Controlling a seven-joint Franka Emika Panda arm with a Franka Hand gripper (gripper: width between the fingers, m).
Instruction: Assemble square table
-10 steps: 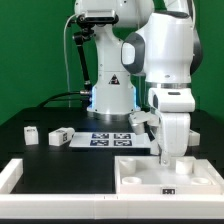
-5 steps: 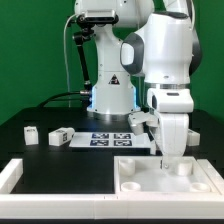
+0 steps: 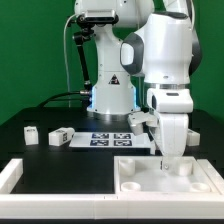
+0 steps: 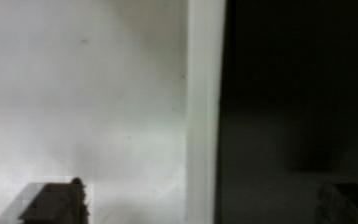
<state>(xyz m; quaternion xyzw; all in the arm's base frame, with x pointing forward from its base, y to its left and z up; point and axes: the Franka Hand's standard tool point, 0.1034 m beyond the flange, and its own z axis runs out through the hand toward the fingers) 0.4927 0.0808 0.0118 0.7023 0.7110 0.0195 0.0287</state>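
2 legs well apart fr. slab; jaws spread above it.

In the blurred wrist view the claw's fingertips are cut off by the frame's edge, and the square table slab lies near the exterior view's lower right corner.

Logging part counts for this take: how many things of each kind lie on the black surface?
Slab: 1
Legs: 3 in view
Marker board: 1
Total: at least 5
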